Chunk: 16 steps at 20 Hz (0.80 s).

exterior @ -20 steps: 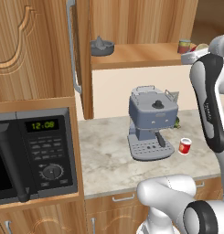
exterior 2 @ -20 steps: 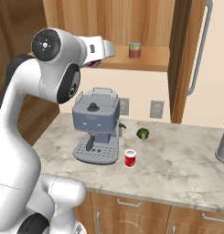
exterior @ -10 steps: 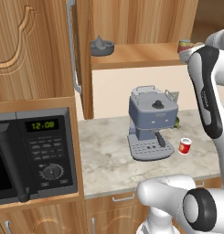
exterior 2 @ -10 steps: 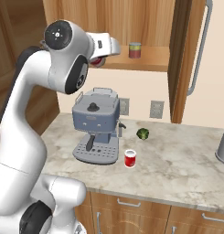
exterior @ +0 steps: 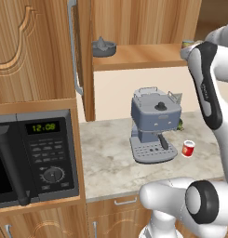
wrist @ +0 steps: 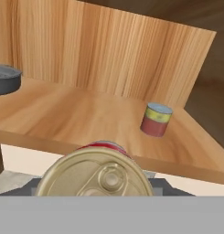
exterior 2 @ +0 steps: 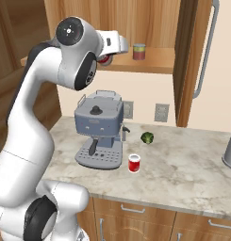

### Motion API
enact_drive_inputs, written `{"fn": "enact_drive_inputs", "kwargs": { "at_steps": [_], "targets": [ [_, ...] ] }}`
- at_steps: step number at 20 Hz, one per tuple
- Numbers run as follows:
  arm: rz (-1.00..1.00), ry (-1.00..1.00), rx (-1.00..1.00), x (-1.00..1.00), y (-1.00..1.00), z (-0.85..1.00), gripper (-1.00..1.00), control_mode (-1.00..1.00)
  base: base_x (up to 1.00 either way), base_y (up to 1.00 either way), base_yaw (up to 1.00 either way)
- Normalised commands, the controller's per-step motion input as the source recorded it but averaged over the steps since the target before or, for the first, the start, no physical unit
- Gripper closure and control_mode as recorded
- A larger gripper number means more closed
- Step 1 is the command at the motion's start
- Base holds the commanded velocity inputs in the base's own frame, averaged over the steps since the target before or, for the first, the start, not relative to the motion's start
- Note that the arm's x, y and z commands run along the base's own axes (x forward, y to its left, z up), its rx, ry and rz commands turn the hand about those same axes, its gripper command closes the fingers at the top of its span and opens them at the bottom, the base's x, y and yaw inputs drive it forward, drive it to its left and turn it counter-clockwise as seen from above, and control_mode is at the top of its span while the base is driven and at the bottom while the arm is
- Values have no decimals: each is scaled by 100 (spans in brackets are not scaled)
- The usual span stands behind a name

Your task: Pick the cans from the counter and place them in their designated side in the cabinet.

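My gripper (exterior 2: 107, 56) is shut on the darker red can (exterior 2: 104, 60), held just in front of the cabinet's wooden shelf (exterior 2: 159, 62) at its left part. In the hand view the can's gold pull-tab lid (wrist: 102, 176) lies close below, at the shelf's front edge (wrist: 86, 137). The bright red can with a white label (exterior 2: 134, 163) (exterior: 188, 148) stands on the marble counter (exterior 2: 183, 172), right of the coffee machine. The fingertips are hidden behind the held can.
A greenish-labelled can (wrist: 156, 119) (exterior 2: 139, 51) stands on the shelf's right side and a grey bowl (wrist: 3, 78) (exterior: 103, 46) on its left. A grey coffee machine (exterior 2: 100, 129), a green vegetable (exterior 2: 146, 137) and a microwave (exterior: 31, 153) are below. The cabinet door (exterior 2: 204, 52) stands open.
The hand with the darker red can has risen slightly and moved closer to the shelf. The bright red can has stayed on the counter.
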Motion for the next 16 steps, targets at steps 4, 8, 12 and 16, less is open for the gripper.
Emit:
{"fn": "enact_drive_inputs", "kwargs": {
  "at_steps": [4, 8, 12, 16],
  "targets": [
    [0, 0, 0, 33, -7, -1, 100, -100, 0, 0, 0],
    [0, 0, 0, 32, -9, -4, 100, -100, 0, 0, 0],
    [0, 1, 0, 34, -7, -6, 100, -100, 0, 0, 0],
    [0, 4, 0, 33, -6, -7, 100, -100, 0, 0, 0]
  ]
}}
